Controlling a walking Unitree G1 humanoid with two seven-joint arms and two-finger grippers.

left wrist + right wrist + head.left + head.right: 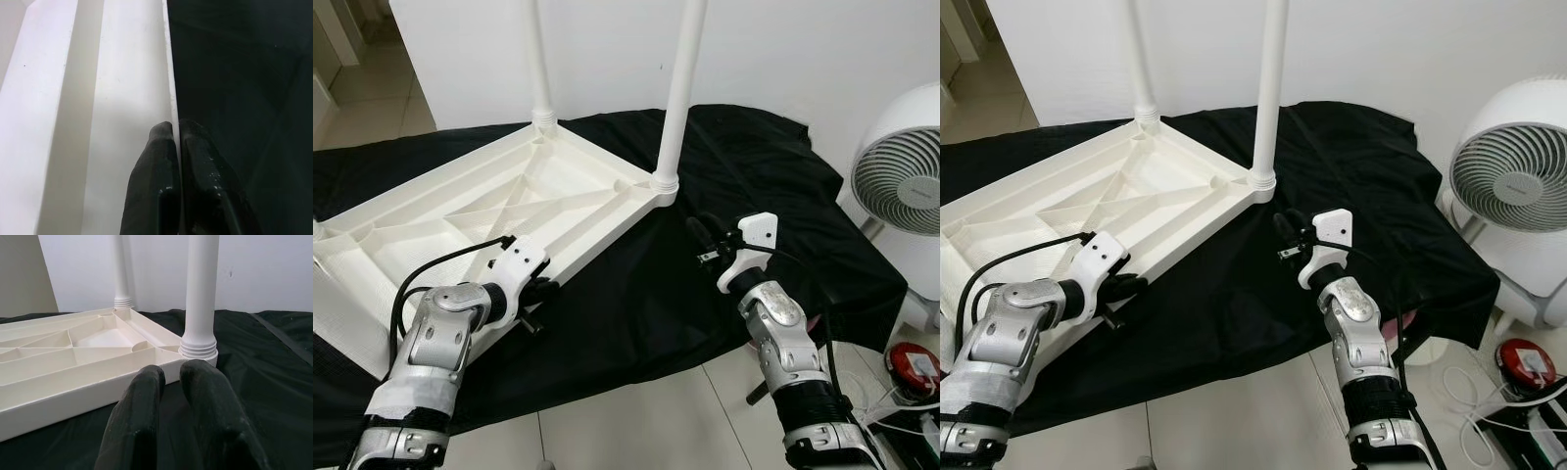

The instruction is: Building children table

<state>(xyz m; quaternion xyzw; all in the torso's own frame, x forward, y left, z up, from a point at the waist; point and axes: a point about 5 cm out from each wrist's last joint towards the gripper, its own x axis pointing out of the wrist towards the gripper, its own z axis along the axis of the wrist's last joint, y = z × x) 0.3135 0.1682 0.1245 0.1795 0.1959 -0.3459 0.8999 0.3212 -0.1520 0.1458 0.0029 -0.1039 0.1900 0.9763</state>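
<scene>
Left gripper (540, 290) – fingers clamped on the near rim of the tabletop (480, 220) | tabletop – upside down on black cloth (636, 313), long axis running from near left to far right | two legs (679, 93) upright at far corners | right gripper (1285, 235) – fingers together, holding nothing, near the corner leg | fan (1513, 181) at right.

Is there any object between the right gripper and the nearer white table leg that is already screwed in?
Nothing visible. The right gripper hovers over bare black cloth, close in front of the nearer white round plastic leg, which stands upright in the corner of the upturned white plastic tabletop. The left gripper is at the tabletop's near edge.
</scene>
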